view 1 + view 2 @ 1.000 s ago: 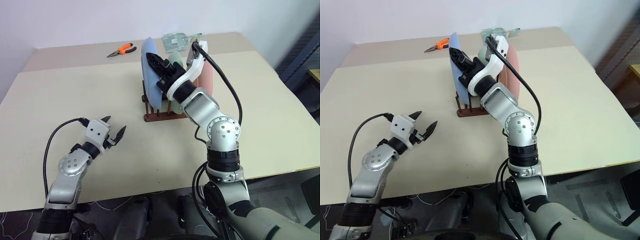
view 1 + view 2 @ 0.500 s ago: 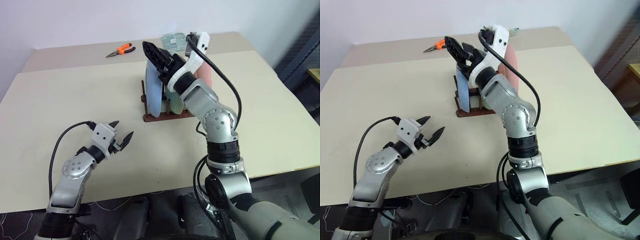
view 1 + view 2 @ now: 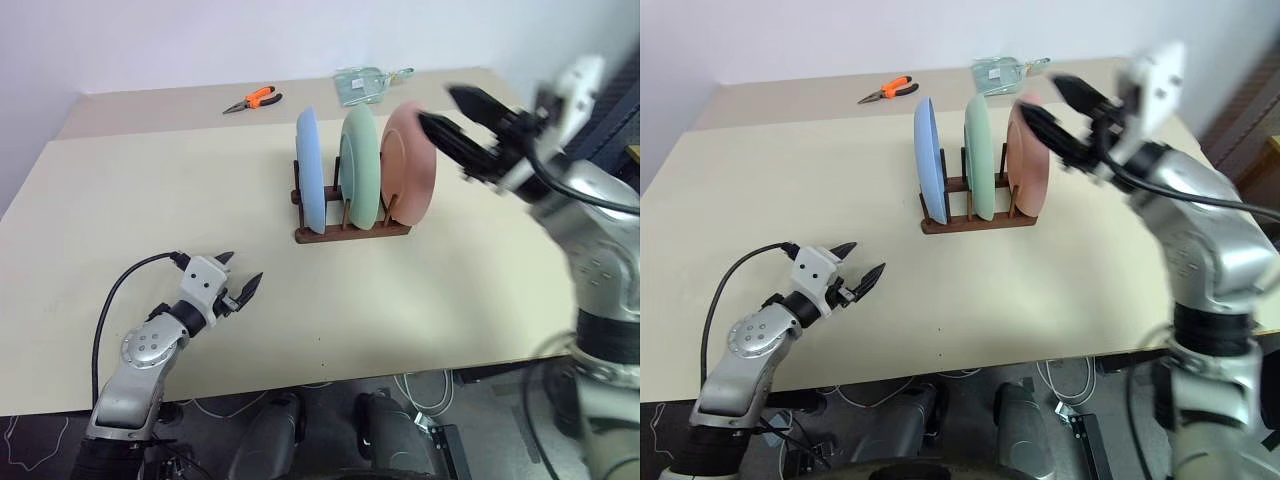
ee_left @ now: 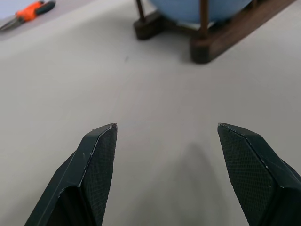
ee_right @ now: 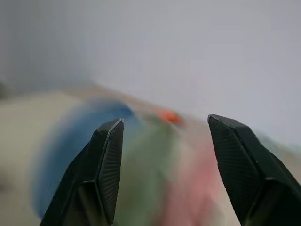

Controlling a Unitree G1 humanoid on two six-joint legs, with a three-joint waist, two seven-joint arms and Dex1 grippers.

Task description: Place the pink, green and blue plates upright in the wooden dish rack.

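The blue plate (image 3: 310, 170), green plate (image 3: 360, 165) and pink plate (image 3: 410, 165) stand upright side by side in the wooden dish rack (image 3: 350, 232) at mid-table. My right gripper (image 3: 437, 105) hovers open and empty in the air just right of the pink plate, pointing left toward it, apart from it. My left gripper (image 3: 241, 270) hangs open and empty low over the table near the front left, well short of the rack. In the left wrist view, the open left gripper (image 4: 167, 127) faces the rack's end (image 4: 221, 37) and the blue plate (image 4: 197, 4).
Orange-handled pliers (image 3: 250, 100) lie at the back of the table, left of the rack. A clear plastic packet (image 3: 365, 82) lies behind the rack. Bare tabletop (image 3: 150, 190) stretches between my left gripper and the rack.
My right gripper has let go of the blue plate, opened, rolled and swung away to the right of the rack. The blue plate now stands upright in the rack.
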